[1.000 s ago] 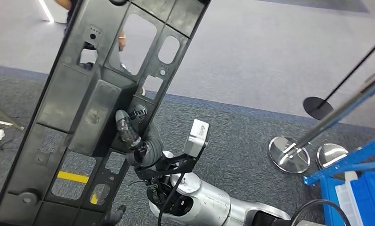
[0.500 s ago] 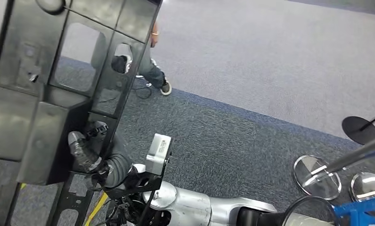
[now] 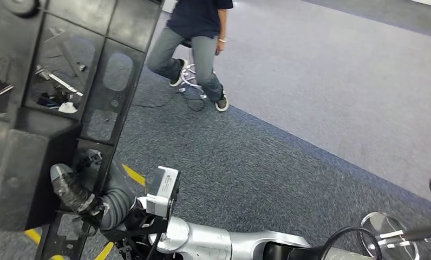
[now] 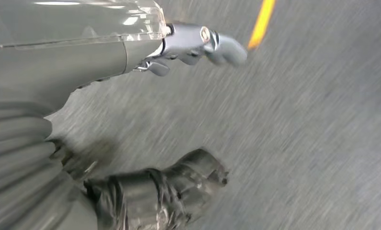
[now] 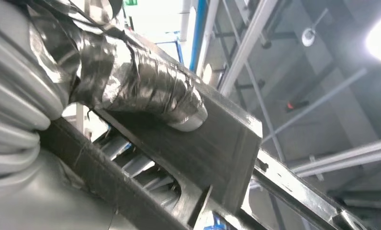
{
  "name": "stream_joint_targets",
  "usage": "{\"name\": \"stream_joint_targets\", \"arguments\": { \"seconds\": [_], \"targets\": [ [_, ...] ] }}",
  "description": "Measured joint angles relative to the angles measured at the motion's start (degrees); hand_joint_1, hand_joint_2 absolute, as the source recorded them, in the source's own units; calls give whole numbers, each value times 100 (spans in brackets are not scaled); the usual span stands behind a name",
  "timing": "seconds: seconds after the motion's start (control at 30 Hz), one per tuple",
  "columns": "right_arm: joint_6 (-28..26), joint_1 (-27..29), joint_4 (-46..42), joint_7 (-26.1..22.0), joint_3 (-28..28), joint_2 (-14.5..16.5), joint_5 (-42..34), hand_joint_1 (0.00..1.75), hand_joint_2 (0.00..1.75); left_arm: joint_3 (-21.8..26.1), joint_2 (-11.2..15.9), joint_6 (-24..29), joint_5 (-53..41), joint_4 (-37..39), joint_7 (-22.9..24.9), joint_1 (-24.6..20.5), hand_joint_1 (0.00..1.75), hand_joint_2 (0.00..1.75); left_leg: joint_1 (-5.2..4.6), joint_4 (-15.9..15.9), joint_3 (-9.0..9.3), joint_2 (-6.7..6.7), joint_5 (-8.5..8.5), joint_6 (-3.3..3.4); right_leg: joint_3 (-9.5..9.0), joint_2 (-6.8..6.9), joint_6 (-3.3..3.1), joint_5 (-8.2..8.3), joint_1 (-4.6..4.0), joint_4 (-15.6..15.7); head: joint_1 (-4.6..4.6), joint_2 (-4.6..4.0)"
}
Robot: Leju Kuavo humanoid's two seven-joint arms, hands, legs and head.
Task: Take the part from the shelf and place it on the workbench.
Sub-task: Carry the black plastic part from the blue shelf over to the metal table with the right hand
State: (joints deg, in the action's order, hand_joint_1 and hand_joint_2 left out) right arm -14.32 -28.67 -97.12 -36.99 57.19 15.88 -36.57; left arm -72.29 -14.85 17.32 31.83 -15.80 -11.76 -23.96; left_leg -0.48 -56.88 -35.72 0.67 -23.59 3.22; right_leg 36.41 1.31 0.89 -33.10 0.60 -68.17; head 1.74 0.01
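Observation:
A large black plastic part (image 3: 24, 162), a long frame with several cut-outs, stands tilted at the left of the head view and runs off the top edge. My right hand (image 3: 80, 195) grips it low down, with the taped thumb lying on its front face. In the right wrist view the same taped thumb (image 5: 145, 91) presses on a flat black panel of the part (image 5: 212, 143), with ceiling beams behind. My left hand (image 4: 59, 81) hangs over the grey carpet with its fingers (image 4: 198, 43) and thumb apart and nothing in it.
A person (image 3: 194, 43) in a dark top and grey trousers sits on a stool on the carpet ahead, near cables on the floor. Yellow floor tape (image 3: 133, 174) runs beside my arm. A chrome stanchion base (image 3: 384, 230) sits at the lower right. Tools lie behind the part's cut-outs.
The whole view has swung left: the stanchions slid to the right edge and the person came fully into view. The part stays in my right hand, now further left in the picture.

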Motion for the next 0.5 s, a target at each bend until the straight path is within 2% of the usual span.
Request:
{"name": "stream_joint_targets", "arguments": {
  "seconds": [0.03,0.07,0.1,0.13,0.17,0.2,0.23,0.27,0.3,0.33,0.37,0.4,0.43,0.5],
  "targets": [
    [-25,-14,48,-41,0,-21,-22,175,175,1,25,-251,-31,5,180,-2,0,175,2,-5,2,84,-2,14,206,-70,10,-109,3,-354,5,1],
    [-40,-21,100,-68,0,-44,-37,175,175,1,57,-444,-47,11,308,3,0,175,4,-13,3,176,-9,13,364,-99,21,-130,8,-578,5,1],
    [-46,-25,145,-82,0,-64,-41,175,175,1,91,-549,-52,19,368,12,0,175,10,-27,3,269,-18,4,432,-110,31,-40,17,-599,6,1],
    [-46,-32,180,-89,1,-79,-41,175,175,1,125,-595,-56,27,396,19,0,175,20,-52,4,363,-35,-14,389,-126,41,153,32,-396,5,1],
    [-45,-46,207,-93,1,-90,-41,175,175,1,158,-615,-57,34,411,20,0,175,33,-90,3,454,-61,-40,265,-179,55,389,58,-40,5,1],
    [-44,-65,231,-95,1,-97,-41,175,175,1,187,-626,-58,41,416,15,0,175,40,-138,-14,536,-92,-76,128,-313,71,551,91,302,6,1],
    [-43,-84,252,-98,1,-101,-41,175,175,1,209,-633,-59,46,421,7,0,175,49,-196,-47,611,-122,-113,10,-455,74,645,121,573,2,1],
    [-43,-97,274,-100,1,-106,-42,175,175,1,226,-634,-64,49,423,1,0,175,58,-237,-85,674,-136,-153,-50,-567,66,660,133,710,0,1],
    [-43,-105,298,-103,1,-110,-42,175,175,1,244,-636,-68,52,426,-1,0,175,70,-250,-124,735,-137,-192,-67,-628,41,623,127,731,-2,1],
    [-50,-112,320,-105,1,-111,-39,175,175,1,259,-640,-67,55,442,3,0,175,88,-252,-152,800,-128,-227,-78,-588,-1,624,115,751,-4,1],
    [-72,-118,342,-105,1,-110,-31,175,175,1,273,-652,-52,57,479,14,0,175,99,-248,-172,791,-126,-255,-92,-517,-42,632,107,768,-2,1],
    [-115,-124,358,-105,1,-109,-13,175,175,2,285,-677,-14,60,544,24,0,175,94,-292,-203,678,-153,-279,-119,-449,-82,635,104,793,-6,1],
    [-178,-129,366,-105,0,-110,20,175,175,5,292,-714,50,62,640,34,0,175,83,-434,-274,501,-222,-302,-151,-373,-119,639,104,824,-8,1],
    [-324,-114,370,-104,-1,-137,112,175,175,19,297,-799,221,65,853,89,0,175,68,-1034,-578,113,-479,-343,-208,-211,-176,614,77,851,-14,1]
  ]
}}
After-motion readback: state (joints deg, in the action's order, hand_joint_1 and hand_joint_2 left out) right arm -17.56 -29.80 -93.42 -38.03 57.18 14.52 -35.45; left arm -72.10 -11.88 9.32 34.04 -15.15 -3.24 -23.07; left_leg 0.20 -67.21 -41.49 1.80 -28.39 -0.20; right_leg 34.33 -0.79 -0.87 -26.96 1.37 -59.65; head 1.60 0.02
